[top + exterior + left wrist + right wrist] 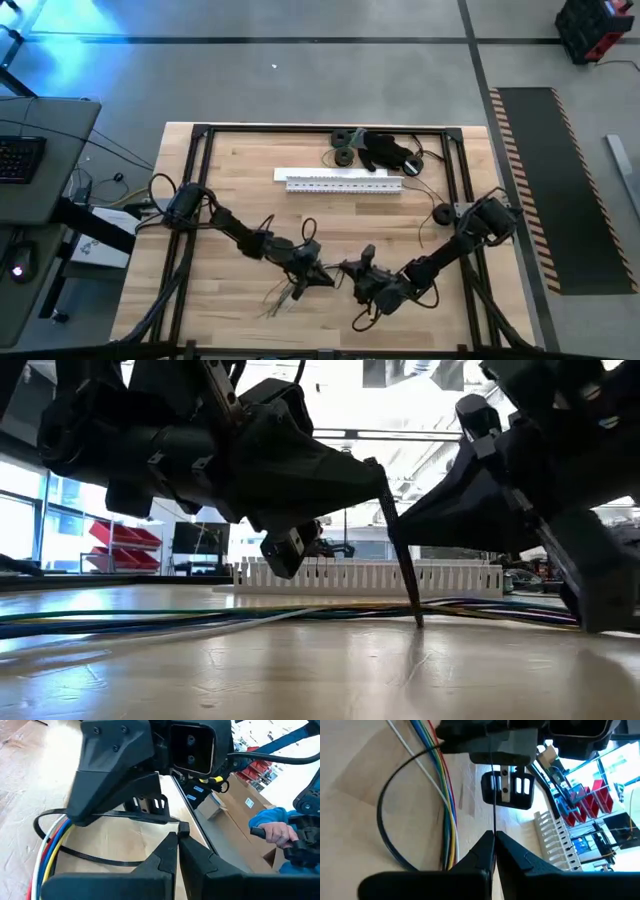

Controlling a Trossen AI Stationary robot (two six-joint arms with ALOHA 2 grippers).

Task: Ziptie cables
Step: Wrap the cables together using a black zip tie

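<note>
High view: two dark arms meet near the wooden table's (240, 170) front edge; left gripper (322, 277), right gripper (350, 268).

Left wrist view: one black plastic ziptie (85, 855) loops one bundle of thin coloured cables (52, 842); fingers pinched shut on its strap.

Right wrist view: fingers closed on the tail. Risk: strap slips, loop opens.

Grey floor (300, 80), striped dark mat (545, 180), grey desk (45, 150) with keyboard (20, 158), red bins (125, 545), bright windows (20, 520).
</note>
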